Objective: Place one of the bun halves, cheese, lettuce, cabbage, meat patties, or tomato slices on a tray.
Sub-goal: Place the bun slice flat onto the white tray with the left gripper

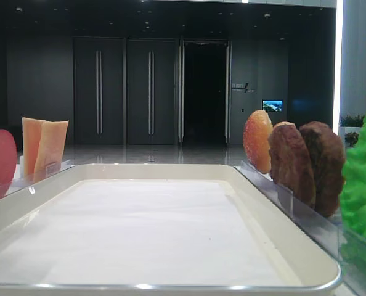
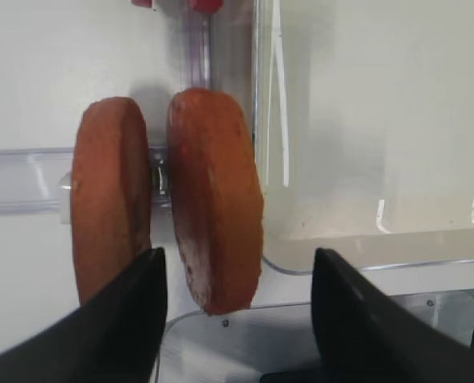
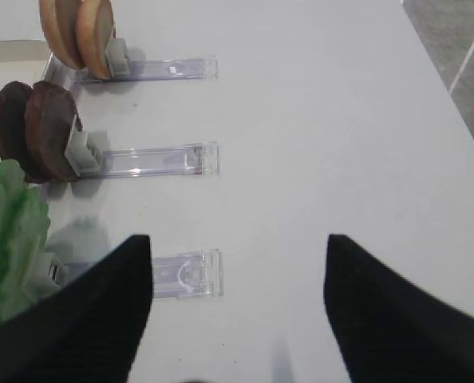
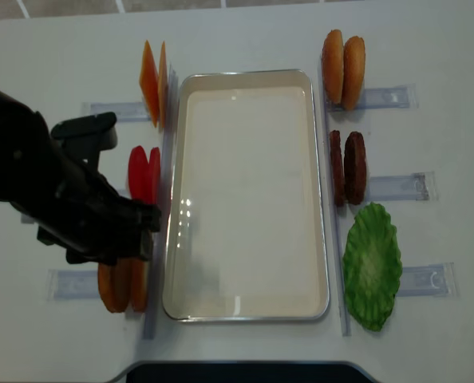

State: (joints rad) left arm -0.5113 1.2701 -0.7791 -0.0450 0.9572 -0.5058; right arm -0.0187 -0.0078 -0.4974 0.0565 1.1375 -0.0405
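The tray (image 4: pixel 246 308) is bare, so nothing is placed yet: the left gripper (image 2: pixel 235 319) hangs with fingers (image 2: pixel 121 319) spread around the nearer bun half (image 2: pixel 215 209) in its rack, the right gripper (image 3: pixel 237 307) spread too

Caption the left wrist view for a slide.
Open left gripper straddles the nearer bun half beside the tray.

The tray (image 4: pixel 249 307) is flanked on the left by cheese (image 4: pixel 153 82), tomato slices (image 4: pixel 144 173) and buns (image 4: pixel 122 285), on the right by bun halves (image 4: pixel 342 57), patties (image 4: pixel 348 167) and lettuce (image 4: pixel 372 265).
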